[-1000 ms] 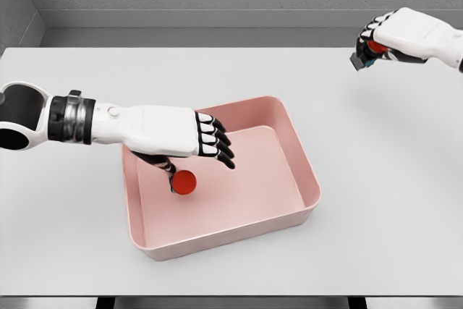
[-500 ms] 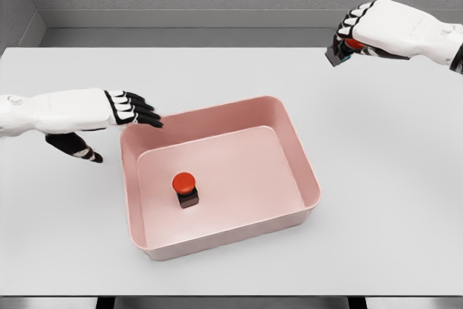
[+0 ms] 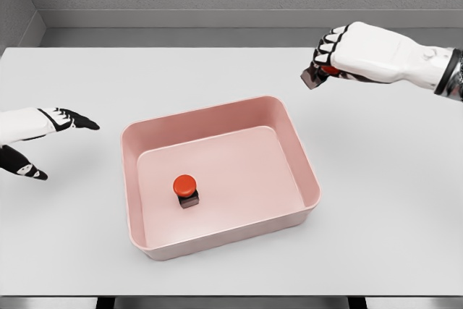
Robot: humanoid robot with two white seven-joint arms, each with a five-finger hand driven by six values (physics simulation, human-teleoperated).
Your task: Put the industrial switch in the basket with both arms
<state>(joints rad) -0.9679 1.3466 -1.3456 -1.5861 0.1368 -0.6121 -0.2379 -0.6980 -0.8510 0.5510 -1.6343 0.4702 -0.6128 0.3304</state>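
Gripping second industrial switch, likely light, rigid, best pinched by its dark housing, in curled right hand above desk, beyond pink basket already holding one red-capped switch; left hand lying spread, empty.

Right robot hand hides most of its switch.

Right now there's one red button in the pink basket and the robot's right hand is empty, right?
Not quite. The head view shows the right hand holding a second switch above the table. One red-button switch does sit in the pink basket.
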